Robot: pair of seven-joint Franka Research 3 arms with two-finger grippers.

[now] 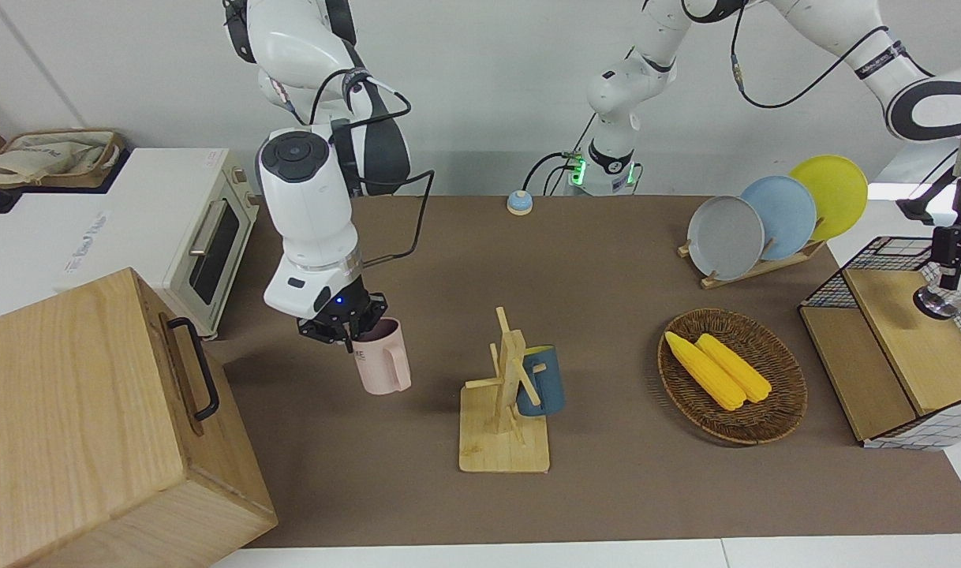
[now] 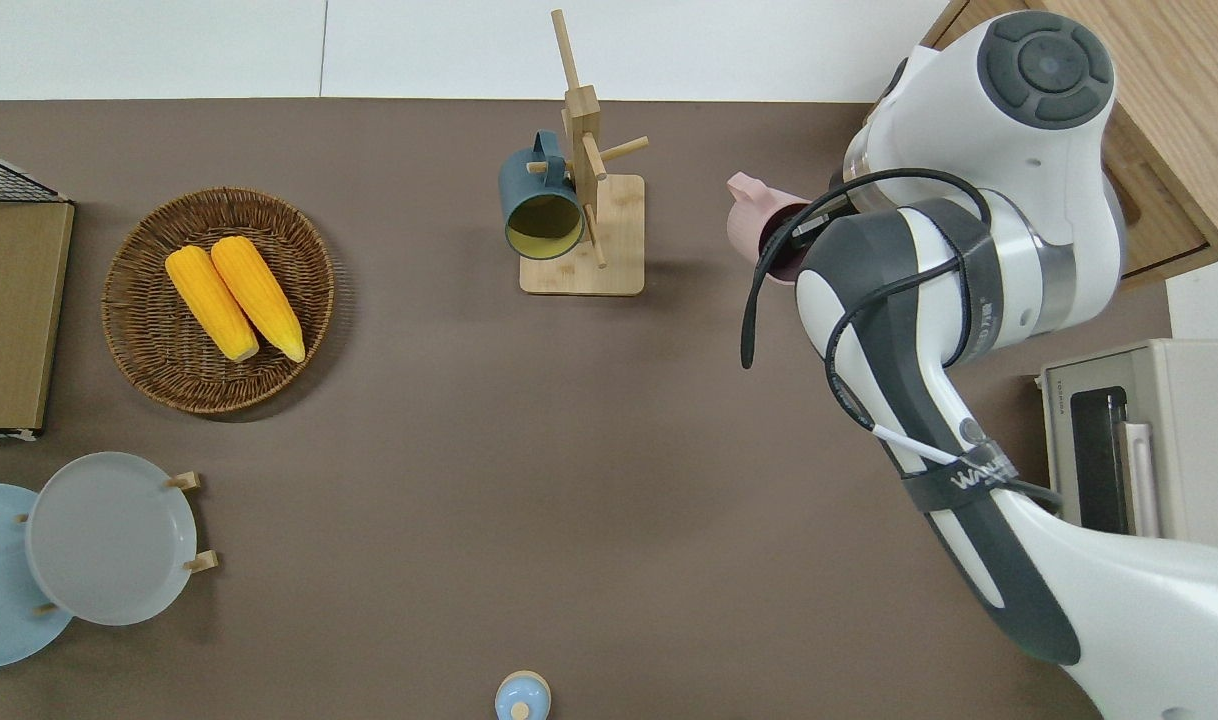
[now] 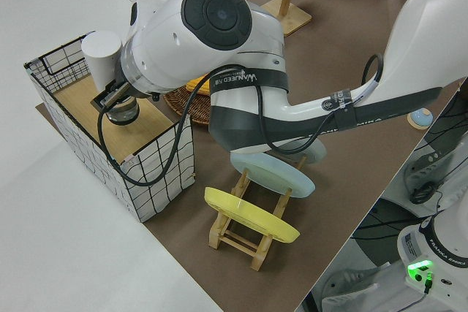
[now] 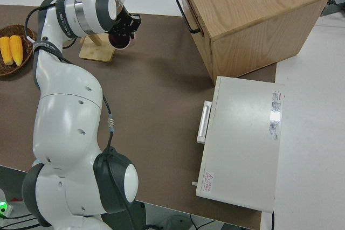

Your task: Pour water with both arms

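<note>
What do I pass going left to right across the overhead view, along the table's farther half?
Wire basket → wicker basket holding two corn cobs → blue mug → wooden mug rack → pink mug in the right gripper → wooden box.

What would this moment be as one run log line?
right gripper: shut on pink cup, raised off the table | left gripper: over wire basket | blue cup: on rack

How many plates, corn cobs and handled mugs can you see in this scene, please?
Plates: 3 (grey plate, blue plate, yellow plate)
Corn cobs: 2 (one corn cob beside the other corn cob in the basket)
Mugs: 2 (pink mug held by the right pincer, dark blue mug on the wooden rack)
Total: 7
</note>
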